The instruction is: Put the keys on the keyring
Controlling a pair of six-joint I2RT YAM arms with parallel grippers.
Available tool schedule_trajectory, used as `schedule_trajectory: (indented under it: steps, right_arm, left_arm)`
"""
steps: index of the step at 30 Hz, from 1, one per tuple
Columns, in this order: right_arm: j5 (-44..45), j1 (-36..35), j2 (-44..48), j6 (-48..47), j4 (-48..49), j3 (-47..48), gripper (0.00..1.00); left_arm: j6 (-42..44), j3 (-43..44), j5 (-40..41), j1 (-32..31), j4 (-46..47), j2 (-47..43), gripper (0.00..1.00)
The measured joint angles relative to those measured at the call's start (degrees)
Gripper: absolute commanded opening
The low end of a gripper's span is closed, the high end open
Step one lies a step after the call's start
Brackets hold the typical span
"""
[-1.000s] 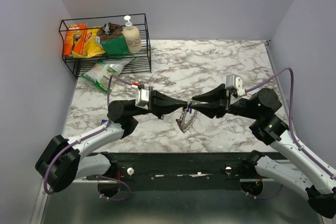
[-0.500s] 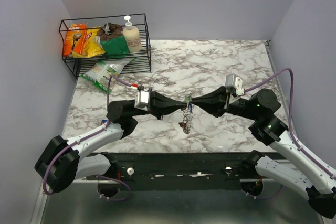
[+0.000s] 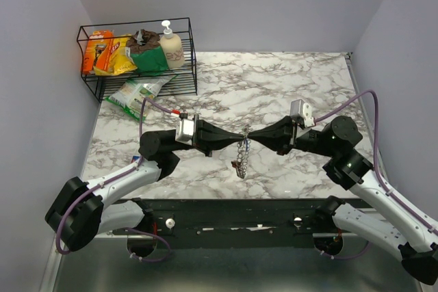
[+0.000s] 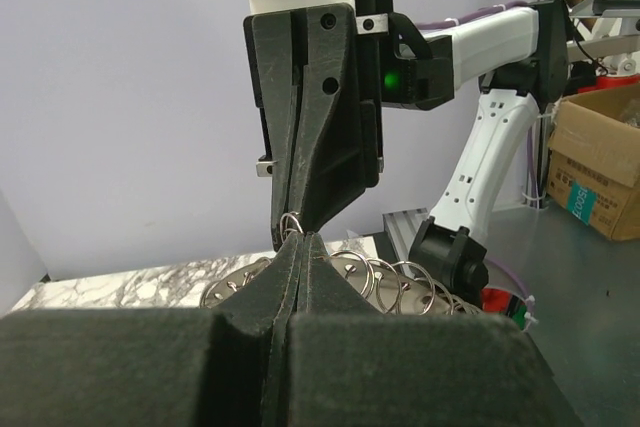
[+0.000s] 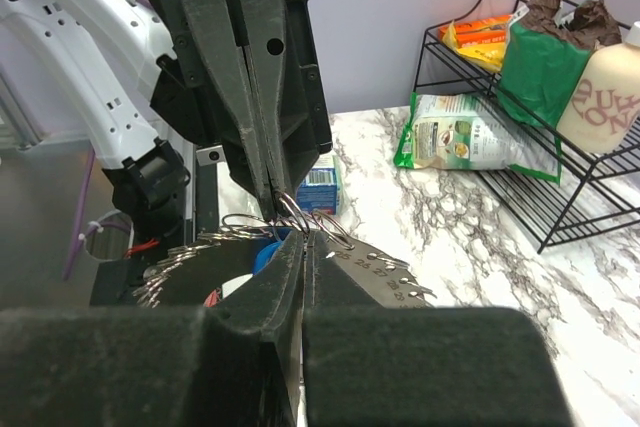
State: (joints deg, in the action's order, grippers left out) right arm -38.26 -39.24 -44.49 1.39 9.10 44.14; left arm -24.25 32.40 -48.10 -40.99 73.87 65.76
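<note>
keyring hangs edge-on over desk, long axis vertical, top pinched by left gripper and right gripper, both closed.

Bright, even, diffuse light casts faint soft shadows; views are sharp, wrist-view foregrounds slightly soft.

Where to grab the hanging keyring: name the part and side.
Take the keyring at its top rim, coming in level from either side, as the left gripper and right gripper do: it hangs upright, its faces toward the arms.
</note>
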Motion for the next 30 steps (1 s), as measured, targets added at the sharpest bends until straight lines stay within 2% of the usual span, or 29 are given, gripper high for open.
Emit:
schedule_trajectory:
  steps: [18, 24, 25, 28, 30]
  right_arm:
    - [-2.19, 0.26, -0.15, -2.6, -0.68, -1.05, 0.01]
    - [-2.93, 0.24, -0.76, -3.26, -1.97, -1.09, 0.29]
    - [-2.93, 0.26, -0.66, -3.5, -2.36, -1.18, 0.39]
    - [-2.36, 0.26, 0.46, -3.85, -3.17, -1.7, 0.52]
    - [-1.75, 0.26, 1.64, -3.89, -3.28, -1.92, 0.56]
  left_arm:
    - [1.33, 0.52, -0.9, 0.0, -0.79, -1.14, 0.0]
    - [1.6, 0.9, -1.2, 0.0, -0.98, -1.16, 0.0]
    - [1.81, 0.92, -1.2, 0.0, -0.98, -1.25, 0.0]
    - [2.14, 0.92, -1.2, 0.0, -1.09, -1.7, 0.0]
    - [2.27, 0.92, -1.2, 0.0, -1.11, -1.97, 0.0]
